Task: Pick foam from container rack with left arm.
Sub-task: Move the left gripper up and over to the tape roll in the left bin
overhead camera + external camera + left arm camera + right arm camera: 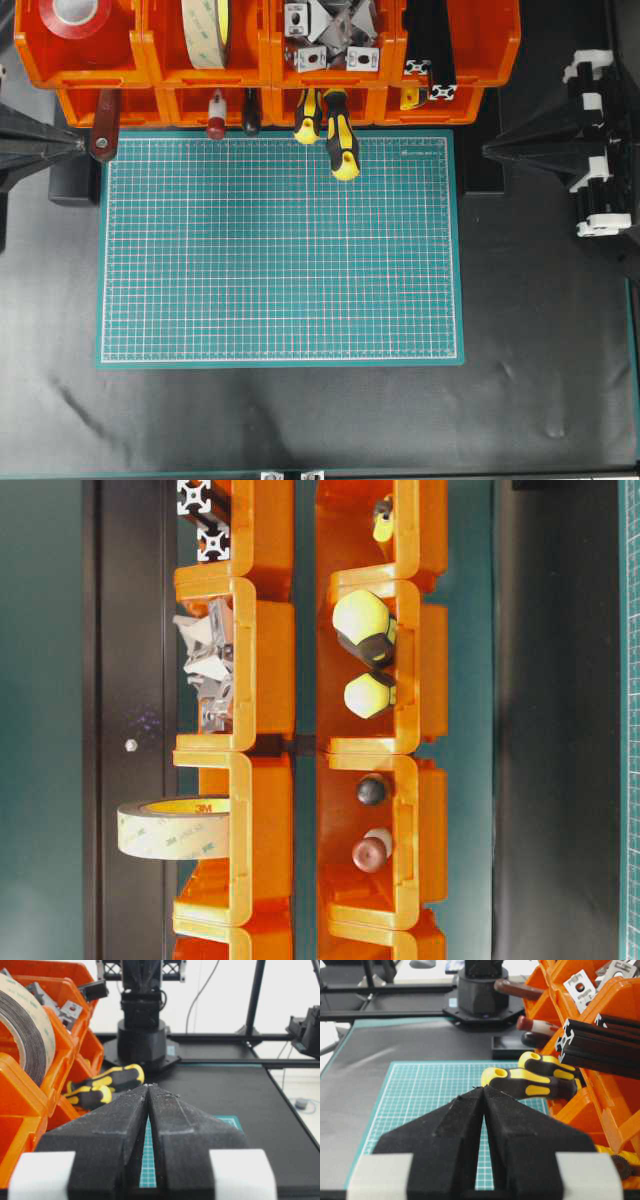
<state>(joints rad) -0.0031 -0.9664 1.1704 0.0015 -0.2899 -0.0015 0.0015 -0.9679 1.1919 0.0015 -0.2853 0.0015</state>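
item: my left gripper, fingers pressed together tip to tip, holding nothing, parked at the left edge of the worktop over the black surface. item: my right gripper, likewise pinched closed and empty, at the right edge. item: green cutting mat, mid-worktop, bare. item: yellow-black screwdrivers, handles jutting from the front row over the mat's far edge. item: container rack, along the far edge. item: foam, standing on its rim in the back row, second bin from the left, beside the red tape roll. risk, as i judge it: closed fingers must open first; a low approach could catch the front-row handles or the bin wall; the upright roll may tip or roll when pinched.
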